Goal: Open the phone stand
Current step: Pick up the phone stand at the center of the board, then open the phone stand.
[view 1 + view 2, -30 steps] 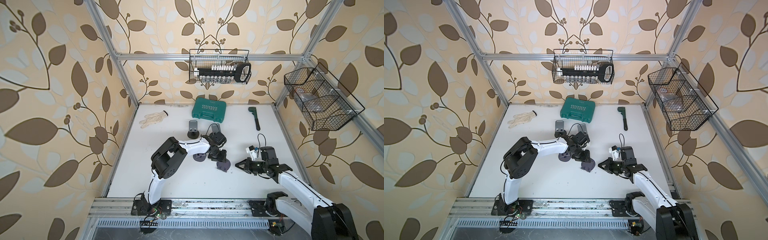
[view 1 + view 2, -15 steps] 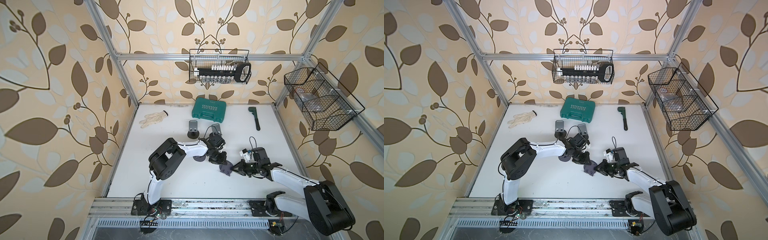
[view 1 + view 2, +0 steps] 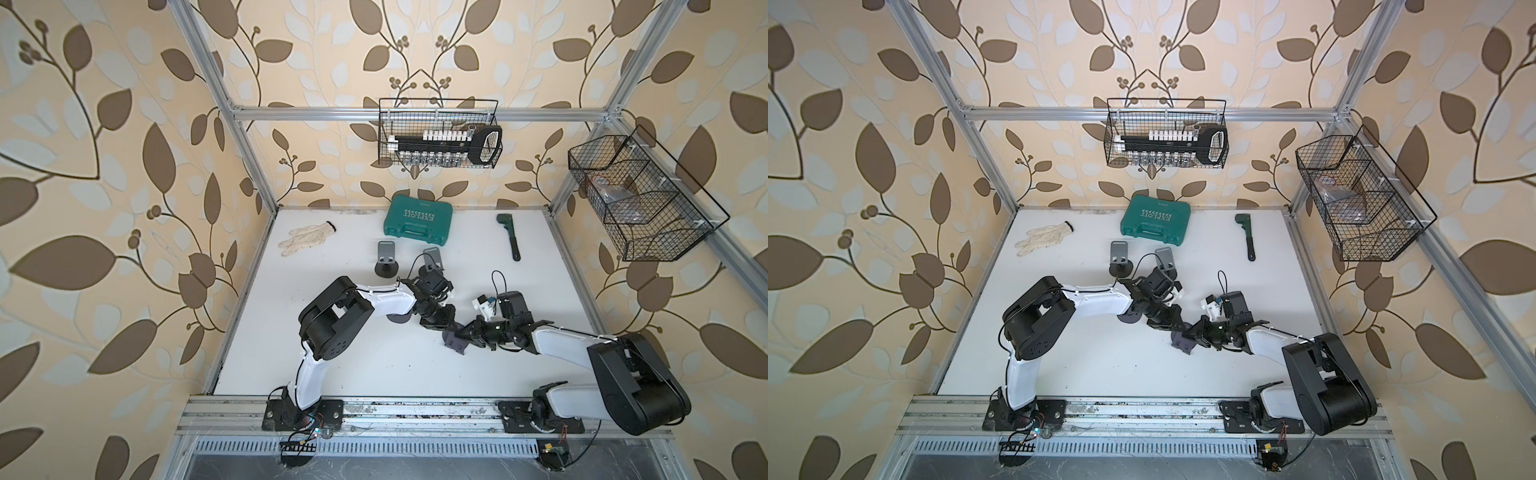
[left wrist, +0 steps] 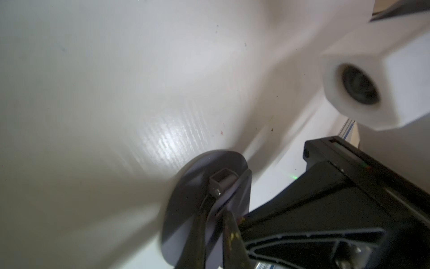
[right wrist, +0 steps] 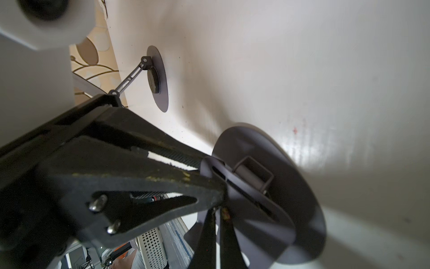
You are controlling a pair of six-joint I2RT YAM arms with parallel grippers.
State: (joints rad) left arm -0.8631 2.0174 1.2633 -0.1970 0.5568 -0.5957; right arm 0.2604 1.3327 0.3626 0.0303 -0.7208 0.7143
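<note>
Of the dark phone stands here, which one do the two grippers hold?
The dark grey round-based phone stand nearest the front rail: left gripper and right gripper both pinch it. The others sit farther back, ungripped.

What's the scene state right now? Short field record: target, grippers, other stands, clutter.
target: phone stand, tilted, plate close to its round base, not yet opened
left gripper: shut on the phone stand
right gripper: shut on the phone stand
other stands: upright stand; second upright stand, partly behind the left arm
clutter: green tool case, white glove, green pipe wrench, all toward the back
</note>
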